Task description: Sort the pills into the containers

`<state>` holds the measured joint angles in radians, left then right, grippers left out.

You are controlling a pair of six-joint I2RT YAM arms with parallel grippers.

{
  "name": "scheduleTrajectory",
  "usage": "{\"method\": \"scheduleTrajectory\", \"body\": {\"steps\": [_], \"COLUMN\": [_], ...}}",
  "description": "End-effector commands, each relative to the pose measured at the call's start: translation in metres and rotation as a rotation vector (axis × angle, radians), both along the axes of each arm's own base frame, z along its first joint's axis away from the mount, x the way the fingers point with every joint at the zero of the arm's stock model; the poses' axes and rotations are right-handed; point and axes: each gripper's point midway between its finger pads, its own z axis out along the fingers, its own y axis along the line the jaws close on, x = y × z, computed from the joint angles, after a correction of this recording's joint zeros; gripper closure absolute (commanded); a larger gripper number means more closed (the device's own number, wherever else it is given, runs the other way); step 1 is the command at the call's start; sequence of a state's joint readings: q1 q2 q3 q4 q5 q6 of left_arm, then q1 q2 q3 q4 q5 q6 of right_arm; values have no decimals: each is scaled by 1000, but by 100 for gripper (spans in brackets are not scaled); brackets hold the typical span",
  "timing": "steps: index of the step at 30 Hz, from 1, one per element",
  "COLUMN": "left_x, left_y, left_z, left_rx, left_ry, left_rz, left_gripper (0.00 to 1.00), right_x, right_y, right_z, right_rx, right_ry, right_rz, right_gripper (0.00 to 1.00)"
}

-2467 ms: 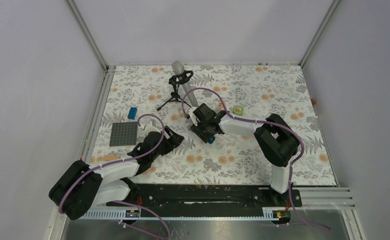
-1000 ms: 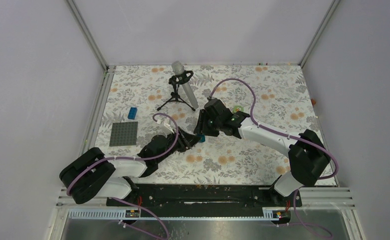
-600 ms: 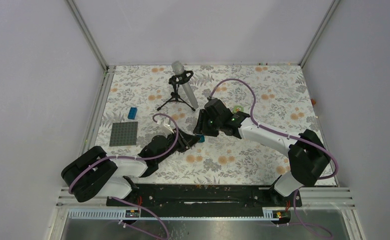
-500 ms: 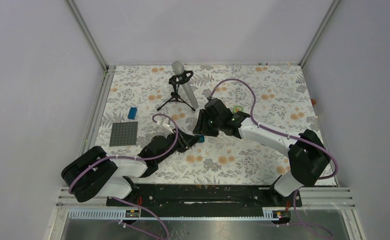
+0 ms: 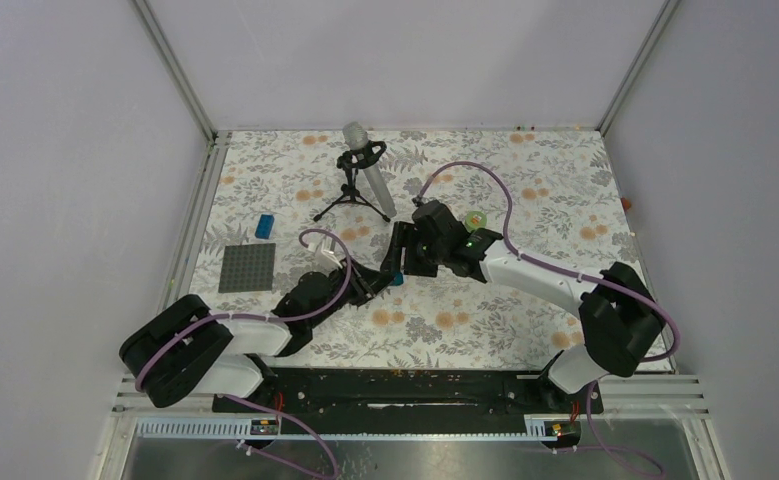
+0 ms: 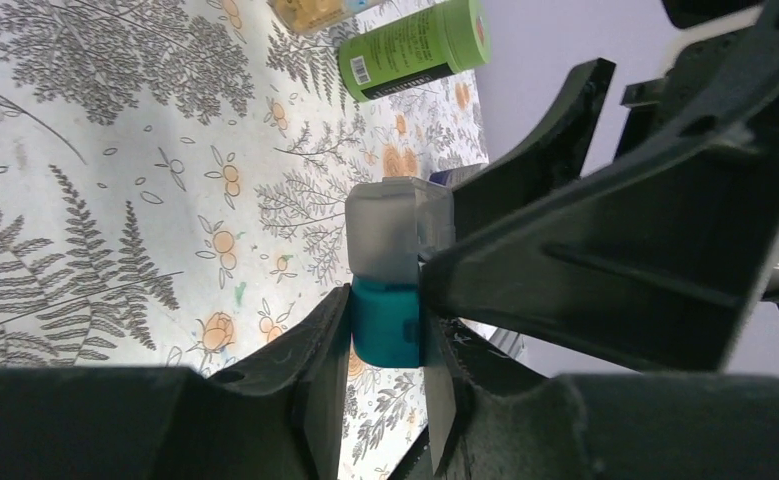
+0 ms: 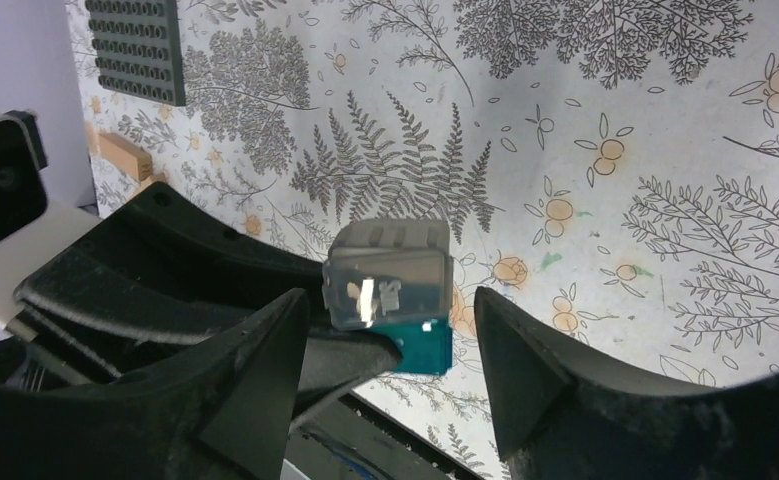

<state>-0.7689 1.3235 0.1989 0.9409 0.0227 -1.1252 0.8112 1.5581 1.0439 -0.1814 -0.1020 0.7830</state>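
**Grip.** The left gripper [image 6: 385, 315] is closed partway on the teal base [image 6: 385, 335] of a small box [image 5: 396, 279], with 1 finger pressed flat on each side. It holds the box well above the table [image 5: 525, 170], near the middle. The right gripper [image 7: 390, 300] is open. Its 2 fingers stand either side of the clear lid [image 7: 390, 270] with a gap showing on both sides, so it holds nothing.

**Contents.** I cannot tell whether the box holds pills, because glare covers the lid.

**Surroundings.** A green bottle [image 6: 415, 48] stands upright further back. A grey studded plate [image 5: 246, 267] sits well apart to the left.

**Step in hand (judged).** The lid is being opened with both grippers.

**Recommendations.**
1. Keep the left grip steady and low on the base.
2. Centre the right fingers on the lid only, clear of the left fingertips.
3. Close squarely, then lift straight along the box's axis.
4. Keep the box level so nothing spills.
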Motion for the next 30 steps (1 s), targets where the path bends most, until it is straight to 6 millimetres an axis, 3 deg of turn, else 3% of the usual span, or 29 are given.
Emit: {"method": "scheduleTrajectory", "body": {"steps": [1,9,15,21,27,30], "left_x": [6,8,8,8,6,5], "left_y": [5,12,18,19,17,16], "left_z": [26,28,24,24,32,33], "left_rx": [-67,-47,-25,-24,-44,-43], "left_ry": [-80,-98,-96,-97,-125,-136], "left_rz": [23,40,53,56,34,24], "left_gripper": [100,100,100,100,100,100], "right_x": [-4,9,15,17,16,15], "right_y": [-2,-36,-50,-55,-47,-37], "right_z": [20,7,18,22,6,10], "right_rx": [31,-123,-147,-149,-111,5], "right_ry": [-50,-100,-160,-177,-108,-93], "right_rz": [30,-35,-83,-97,-39,-5], "right_gripper": [30,32,42,45,73,70]}}
